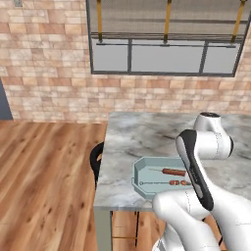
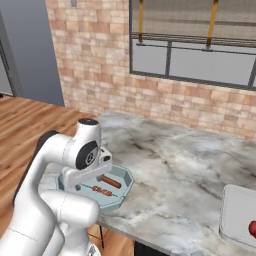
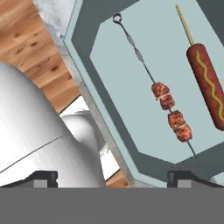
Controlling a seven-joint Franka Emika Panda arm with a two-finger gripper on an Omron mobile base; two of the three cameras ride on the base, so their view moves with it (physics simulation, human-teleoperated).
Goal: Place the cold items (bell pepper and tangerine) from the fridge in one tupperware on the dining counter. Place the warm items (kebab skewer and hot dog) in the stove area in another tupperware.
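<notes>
Two fingers (image 3: 113, 177): spread wide, holding nothing, above the tupperware (image 3: 83, 39).
Kebab skewer (image 3: 168, 109): one, inside.
Hot dog (image 3: 208, 85): one, beside it.

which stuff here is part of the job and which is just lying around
Job: kebab skewer, hot dog, teal tupperware holding both, white tupperware with a red item, open gripper.
Lying about: dark stool, window.

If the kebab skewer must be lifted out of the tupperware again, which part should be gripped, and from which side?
Probably from straight above, gripper closing across the meat chunks of the kebab skewer: it lies flat in the tupperware, its metal rod is very thin, and the hot dog lies apart beside it.
</notes>
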